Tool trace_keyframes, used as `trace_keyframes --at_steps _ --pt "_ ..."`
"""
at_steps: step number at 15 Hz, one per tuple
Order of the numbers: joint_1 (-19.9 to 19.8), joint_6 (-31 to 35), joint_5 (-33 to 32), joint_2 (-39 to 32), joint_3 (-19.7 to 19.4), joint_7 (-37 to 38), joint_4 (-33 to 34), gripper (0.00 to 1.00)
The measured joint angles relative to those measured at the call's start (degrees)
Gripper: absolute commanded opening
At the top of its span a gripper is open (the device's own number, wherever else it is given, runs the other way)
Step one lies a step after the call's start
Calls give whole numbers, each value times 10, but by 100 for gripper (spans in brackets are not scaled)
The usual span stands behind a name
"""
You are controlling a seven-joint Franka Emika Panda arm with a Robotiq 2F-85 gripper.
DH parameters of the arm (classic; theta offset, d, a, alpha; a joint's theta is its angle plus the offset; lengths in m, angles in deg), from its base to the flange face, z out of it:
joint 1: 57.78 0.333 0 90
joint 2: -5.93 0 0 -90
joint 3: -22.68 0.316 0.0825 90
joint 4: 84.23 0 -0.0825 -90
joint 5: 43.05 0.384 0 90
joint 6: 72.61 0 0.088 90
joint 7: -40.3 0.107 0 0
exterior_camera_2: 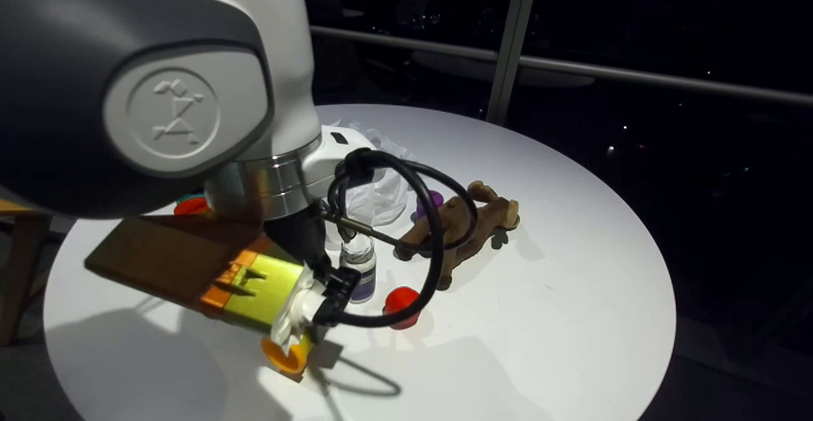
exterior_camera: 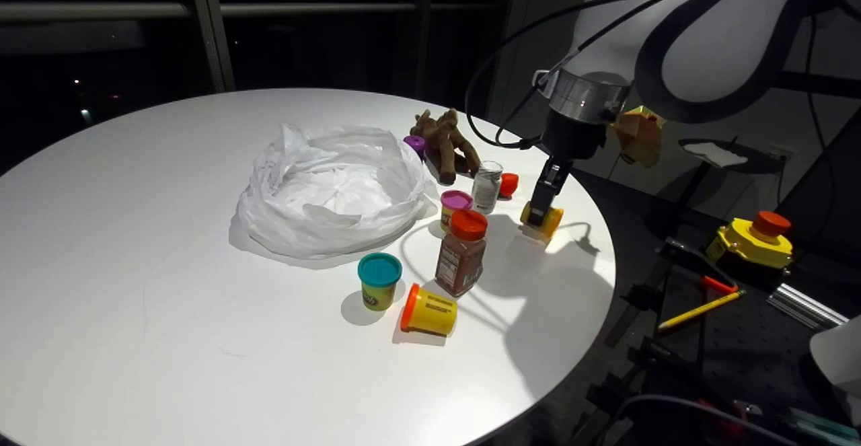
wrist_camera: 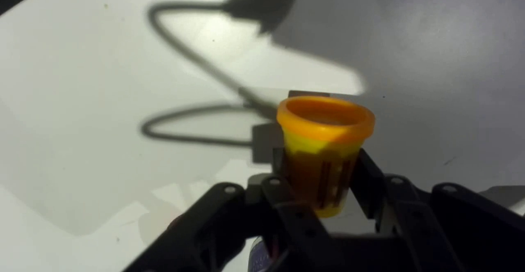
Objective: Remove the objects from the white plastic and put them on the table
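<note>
The gripper (wrist_camera: 321, 160) grasps the yellow tub (wrist_camera: 326, 149), its two fingers (wrist_camera: 368, 184) pressed on opposite sides of the wall below the orange rim. In an exterior view the tub is at the right side of the table (exterior_camera: 168, 338), tipped well over and low to the top; whether it touches I cannot tell.

I judge the tub light, stiff and smooth, so it should bear a firm squeeze, yet could roll if let go on its side. The wall just below the rim seems the right hold, since the wider lip should check slipping. The bag (exterior_camera: 323, 234) should be thin, soft and easily dragged, best taken by a loose fold. The stuffed animal (exterior_camera: 444, 140) will likely squash; a leg looks handiest. The jar (exterior_camera: 487, 190) may be glass, so a gentle grip round its middle suits it.

Counted there: one bag, at the left of the group; one stuffed animal on the far side; one purple piece (exterior_camera: 416, 144) between the two; one jar; one red cup (exterior_camera: 509, 185) just right of it; one upright bottle (exterior_camera: 461, 259) with a red cap; and four tubs: the held one, the pink-lidded tub (exterior_camera: 455, 208) and the teal-lidded tub (exterior_camera: 379, 280), both upright, and the orange-lidded tub (exterior_camera: 430, 311), lying on its side at the near side.
</note>
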Motion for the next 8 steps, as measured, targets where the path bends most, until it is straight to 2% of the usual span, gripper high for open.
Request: trace_keyframes --at_steps 1,4,5,8 --pt "0 -1 -2 0 -3 -2 4 67" --pt "5 0 -5 1 -14 -4 11 94" --pt "4 -1 4 6 -10 -5 12 99" --pt "-4 -28 84 56 37 -20 15 100"
